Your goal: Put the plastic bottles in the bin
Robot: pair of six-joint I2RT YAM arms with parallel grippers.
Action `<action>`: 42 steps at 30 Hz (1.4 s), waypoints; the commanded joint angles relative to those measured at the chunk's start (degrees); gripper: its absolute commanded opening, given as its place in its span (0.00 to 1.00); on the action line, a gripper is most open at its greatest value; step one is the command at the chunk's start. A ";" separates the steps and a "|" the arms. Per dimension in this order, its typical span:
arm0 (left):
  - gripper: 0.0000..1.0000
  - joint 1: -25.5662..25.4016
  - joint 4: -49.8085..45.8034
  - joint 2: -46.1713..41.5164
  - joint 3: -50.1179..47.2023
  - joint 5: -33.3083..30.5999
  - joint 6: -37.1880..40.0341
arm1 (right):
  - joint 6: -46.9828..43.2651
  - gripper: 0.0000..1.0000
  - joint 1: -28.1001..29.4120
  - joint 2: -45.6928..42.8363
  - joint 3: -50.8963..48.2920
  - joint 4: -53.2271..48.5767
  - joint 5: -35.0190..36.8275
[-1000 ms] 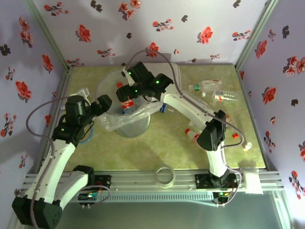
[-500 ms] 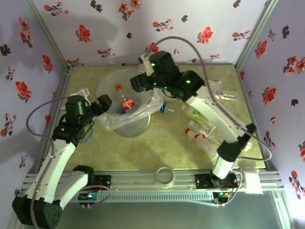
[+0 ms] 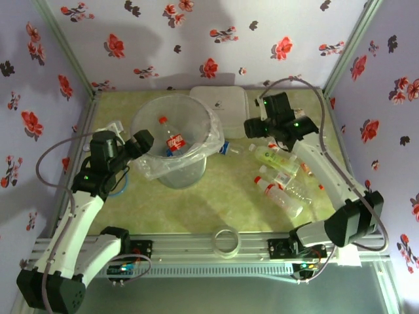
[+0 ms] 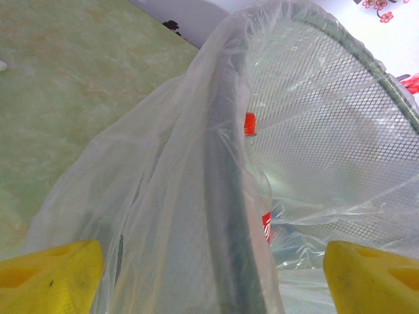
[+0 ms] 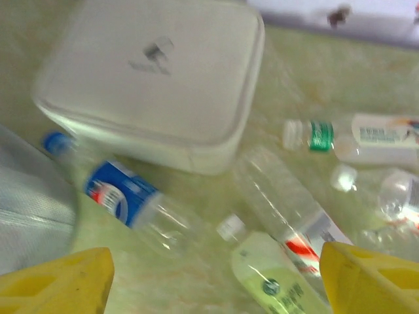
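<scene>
Found the left gripper [image 4: 209, 278] spread wide and empty, one yellow finger on either side of the bagged rim of the bin [image 3: 171, 97], with one red-capped bottle [image 3: 173, 140] lying inside. Saw the right gripper [image 5: 213, 281] likewise parted and holding nothing, hanging over a blue-labelled bottle [image 5: 121, 196] that lay beside the white box [image 5: 157, 72]. Noted several more bottles [image 3: 272, 186] scattered on the table [image 3: 216, 203] to the right of the bin.

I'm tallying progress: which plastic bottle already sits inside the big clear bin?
The clear plastic bottle with the red cap and red label, down inside the round clear bag-lined bin. The other bottles lie outside it on the green table.
</scene>
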 commanded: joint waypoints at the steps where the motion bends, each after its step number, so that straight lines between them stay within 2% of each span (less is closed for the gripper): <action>1: 0.88 -0.45 -0.74 0.19 1.27 -0.21 -0.11 | -7.79 0.78 -0.44 3.48 -1.18 2.85 -1.35; 6: 0.88 -0.45 -0.60 0.13 1.23 -0.99 -0.11 | -11.63 0.78 -0.46 12.30 -0.35 3.94 -5.00; 12: 0.88 -0.42 -0.40 -0.30 0.96 -0.95 -0.58 | -11.01 0.78 0.18 22.29 2.95 6.52 -11.53; 21: 0.88 -0.46 -1.27 -0.01 1.58 -0.95 -0.06 | -10.31 0.86 4.76 31.45 7.60 7.89 -13.29; 30: 0.88 -0.41 -0.93 0.56 1.33 -0.96 0.03 | -6.51 0.94 5.26 37.35 8.83 8.49 -14.33; 36: 0.88 -0.41 -0.78 0.72 1.35 -0.95 0.08 | -3.57 0.89 5.26 37.65 7.98 9.19 -14.85; 42: 0.88 -0.46 -0.66 0.84 1.32 -0.87 -0.14 | -1.65 0.76 5.35 34.70 5.41 10.65 -15.67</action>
